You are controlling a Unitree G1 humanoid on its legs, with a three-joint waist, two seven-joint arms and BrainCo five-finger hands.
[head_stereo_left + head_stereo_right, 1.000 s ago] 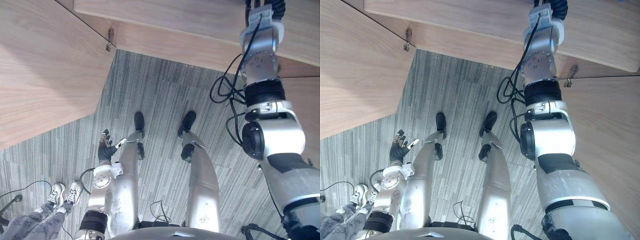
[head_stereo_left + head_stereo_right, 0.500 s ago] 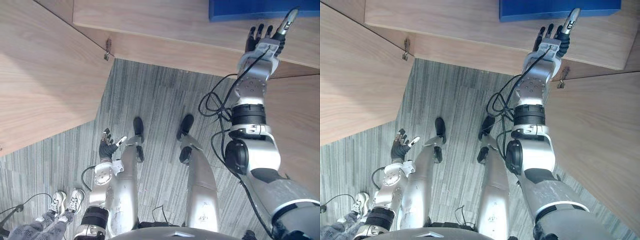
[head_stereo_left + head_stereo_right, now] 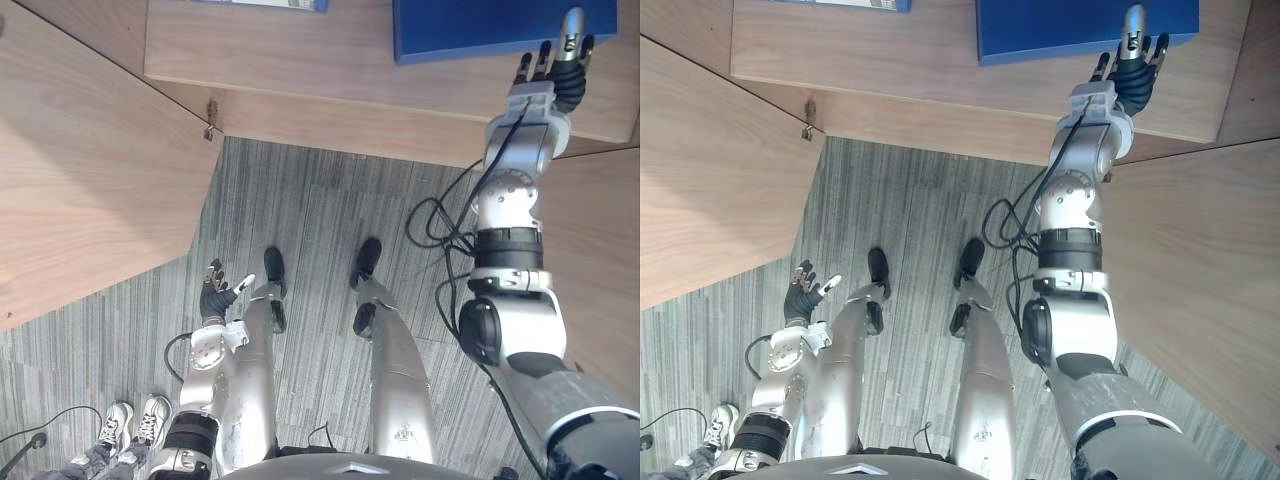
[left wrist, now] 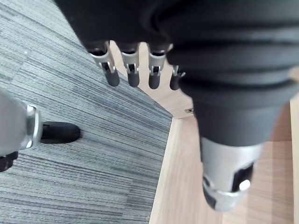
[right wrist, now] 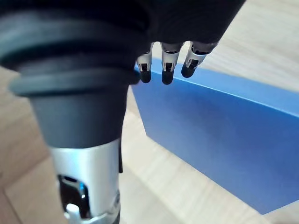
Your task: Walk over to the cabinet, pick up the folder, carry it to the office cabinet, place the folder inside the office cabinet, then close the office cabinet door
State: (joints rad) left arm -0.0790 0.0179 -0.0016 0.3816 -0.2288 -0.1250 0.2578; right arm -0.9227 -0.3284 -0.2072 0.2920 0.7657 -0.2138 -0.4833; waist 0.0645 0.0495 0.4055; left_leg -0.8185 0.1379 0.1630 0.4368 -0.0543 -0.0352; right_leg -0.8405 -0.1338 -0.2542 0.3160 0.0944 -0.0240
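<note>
A blue folder (image 3: 500,28) lies flat on the light wooden cabinet shelf (image 3: 300,55) ahead of me. My right hand (image 3: 556,82) is stretched out to the folder's near right corner, fingers straight and open, holding nothing. In the right wrist view the fingertips (image 5: 166,74) hover at the edge of the blue folder (image 5: 219,140). Down by my side hangs my left hand (image 3: 213,295), open and empty, its fingers (image 4: 133,70) relaxed above the carpet.
An open wooden door panel (image 3: 90,170) stands at the left with a hinge (image 3: 210,105), and another panel (image 3: 600,250) at the right. A second blue-and-white item (image 3: 270,4) lies further left on the shelf. A person's shoes (image 3: 130,425) show at lower left on the grey carpet.
My right arm has drawn back toward me, so the hand is now at the folder's corner. The view has shifted and shows more of the shelf and folder. The left hand stays hanging.
</note>
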